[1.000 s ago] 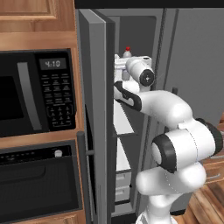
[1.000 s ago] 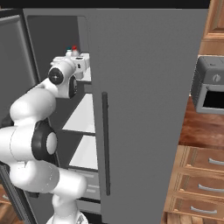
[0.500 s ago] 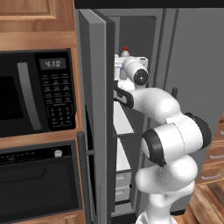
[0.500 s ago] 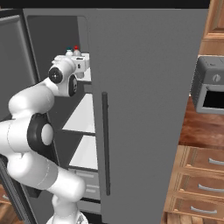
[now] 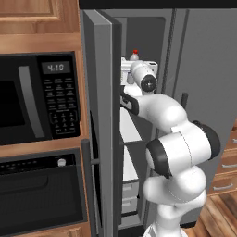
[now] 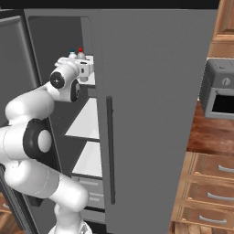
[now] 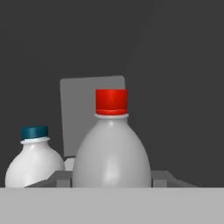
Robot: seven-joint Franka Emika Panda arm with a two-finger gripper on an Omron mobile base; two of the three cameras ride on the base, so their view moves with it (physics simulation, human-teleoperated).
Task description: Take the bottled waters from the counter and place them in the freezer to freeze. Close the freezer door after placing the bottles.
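Two rounded, smooth bottles (red-capped [image 7: 111, 148], teal-capped [image 7: 34, 159]) are upright.

One bottle stands on the top freezer shelf [image 6: 89, 81] and one is held in the gripper above it: held bottle [image 7: 111, 148] right, other bottle [image 7: 35, 159] left.

I see a black microwave [image 5: 39, 97] set in wooden cabinetry, with a black wall oven [image 5: 41, 192] beneath it. On the other side I see light wooden drawers [image 6: 205, 189] with silver handles and a wood-plank floor [image 5: 220, 210].
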